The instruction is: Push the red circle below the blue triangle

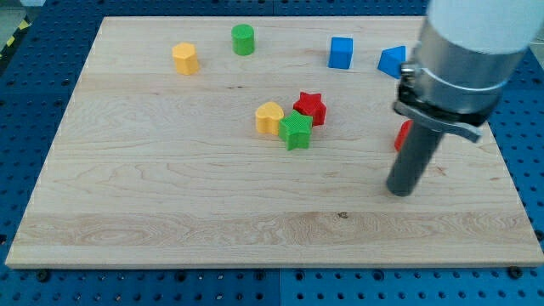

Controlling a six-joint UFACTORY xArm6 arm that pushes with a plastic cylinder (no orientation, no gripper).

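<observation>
The red circle (401, 136) lies at the board's right and is mostly hidden behind the rod; only its left edge shows. The blue triangle (392, 61) sits above it near the board's top right, partly covered by the arm's body. My tip (399, 190) rests on the board just below the red circle, well below the blue triangle.
A blue cube (341, 53) stands left of the triangle. A red star (310, 108), a green star (296, 131) and a yellow heart (269, 117) cluster at the middle. A green cylinder (243, 39) and a yellow block (184, 58) sit at the top left. The wooden board (170, 204) lies on a blue table.
</observation>
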